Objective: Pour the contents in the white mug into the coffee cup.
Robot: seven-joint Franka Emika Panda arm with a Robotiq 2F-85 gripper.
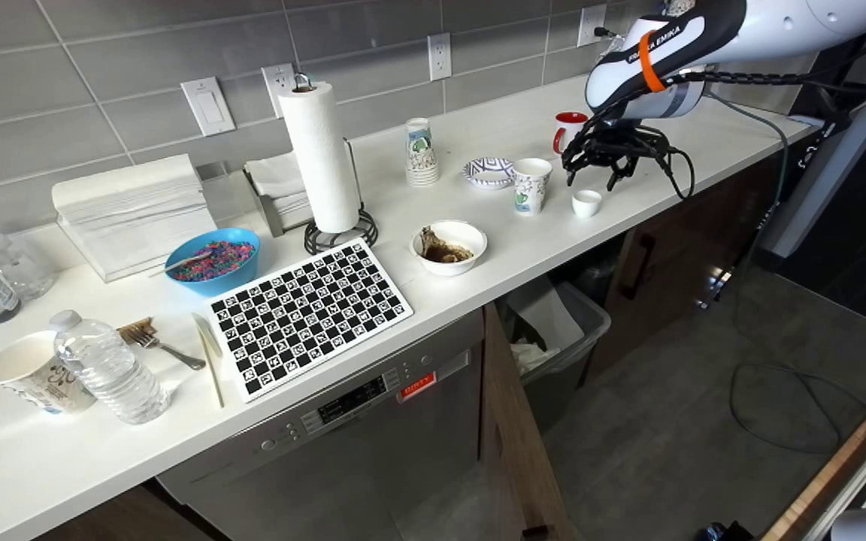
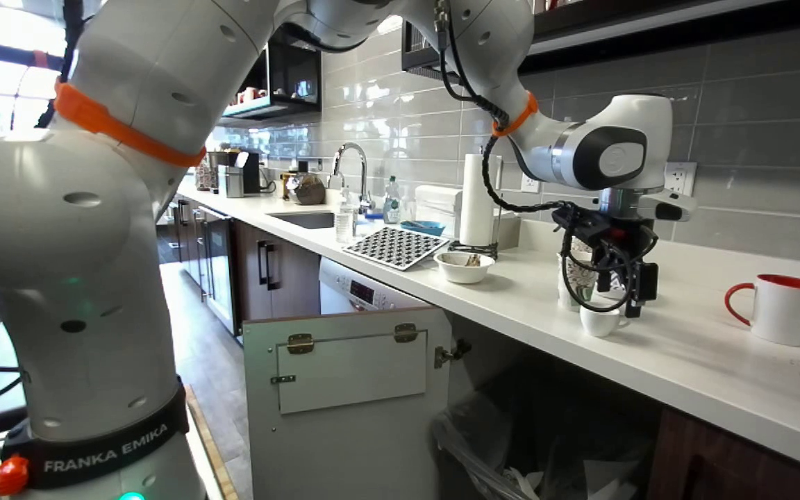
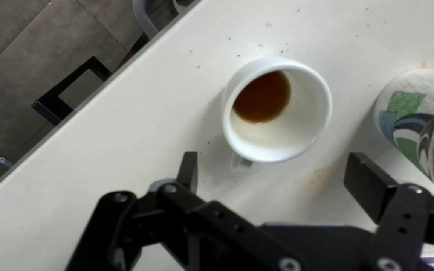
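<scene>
"Mug [image 2: 598, 323], going from the left in an exterior view: how does it look?"

"Short, plain white, upright, with a small loop handle. It stands on the countertop [image 2: 712, 354] near the front edge, and in the wrist view dark brown liquid [image 3: 262, 98] sits in the bottom."

"Next along?"

"The gripper [image 3: 272, 165], near the mug and above the countertop, jaws spread wide."

"And farther right?"

"The coffee cup [image 2: 785, 312], upright, well apart from the mug: white outside, bright red inside, with a red handle."
</scene>
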